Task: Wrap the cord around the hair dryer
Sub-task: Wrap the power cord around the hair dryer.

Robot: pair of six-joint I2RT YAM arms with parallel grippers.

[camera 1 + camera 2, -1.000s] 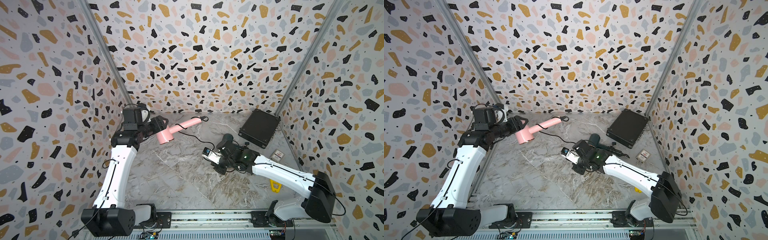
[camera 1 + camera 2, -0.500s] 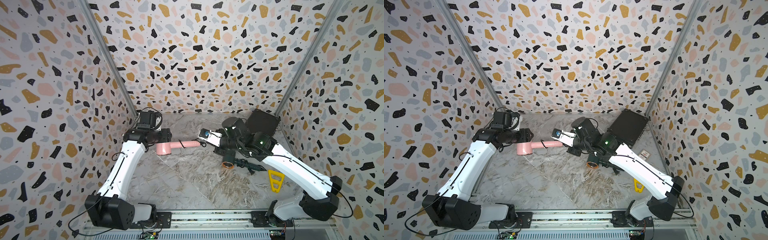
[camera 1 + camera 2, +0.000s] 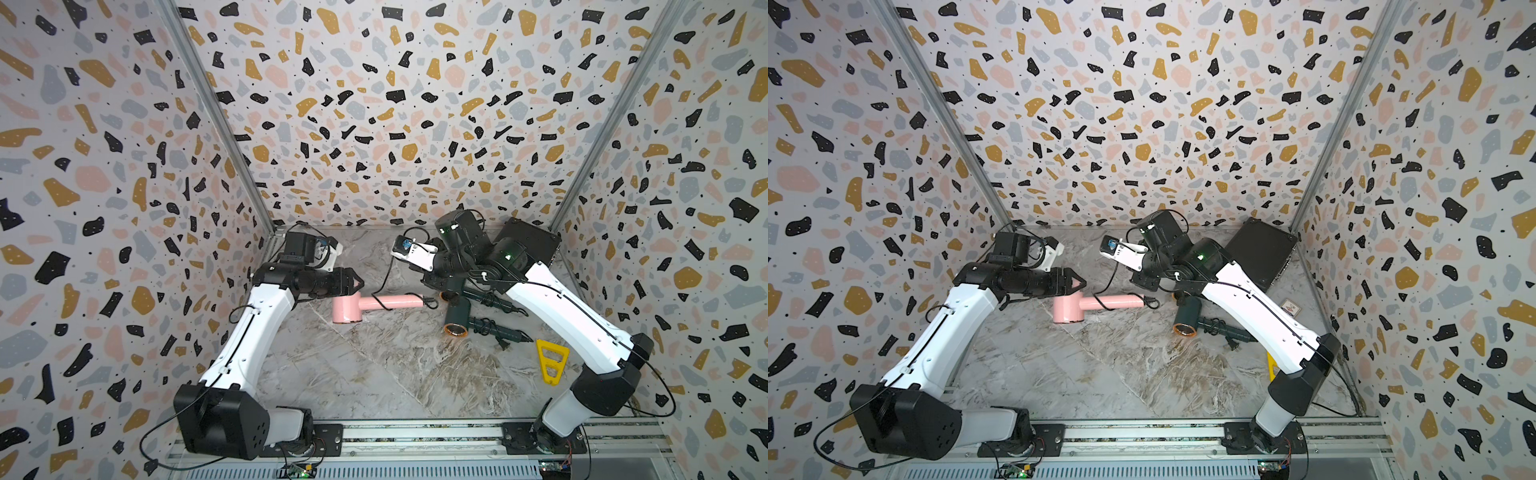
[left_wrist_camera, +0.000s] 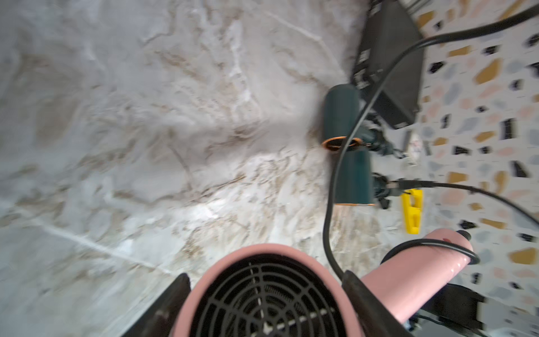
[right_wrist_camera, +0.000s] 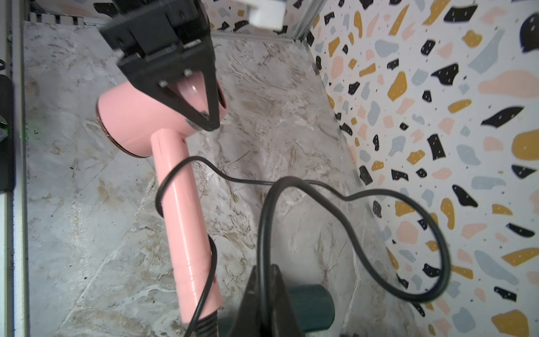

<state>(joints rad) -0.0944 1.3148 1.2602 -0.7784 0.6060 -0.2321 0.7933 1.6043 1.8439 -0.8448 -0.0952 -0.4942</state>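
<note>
1. Three walls [image 3: 374,104] in a terrazzo pattern of pink, ochre, grey and black flecks on white enclose a grey marble-look floor [image 3: 374,374]. A metal rail [image 3: 415,434] runs along the front and carries two white-and-black arms.
2. On the left, the left gripper [image 3: 356,284] clamps the round head of the pink dryer [image 3: 347,312], with one finger on each side of its black grille.
3. The pink dryer sits left of centre, and its handle points right toward the other arm.
4. The black cord [image 5: 350,198] leaves the handle's end and makes one turn around the handle. It then rises to the right gripper [image 5: 264,280], and the rest hangs in a wide loop.
5. The right gripper's fingers are pressed together, pinching the cord near the handle's end.
6. Two green dryers [image 3: 457,318] with orange rims lie on the floor under the right arm, each with a dark cord bunched beside it. That makes three dryers in all.
7. One black box [image 3: 528,245] sits in the back right corner. The pale marks on its side are too blurred to read.
8. One small card [image 3: 1291,308] lies by the right wall, and its print is too small to read.
9. One yellow piece [image 3: 550,361] lies flat near the right wall.
</note>
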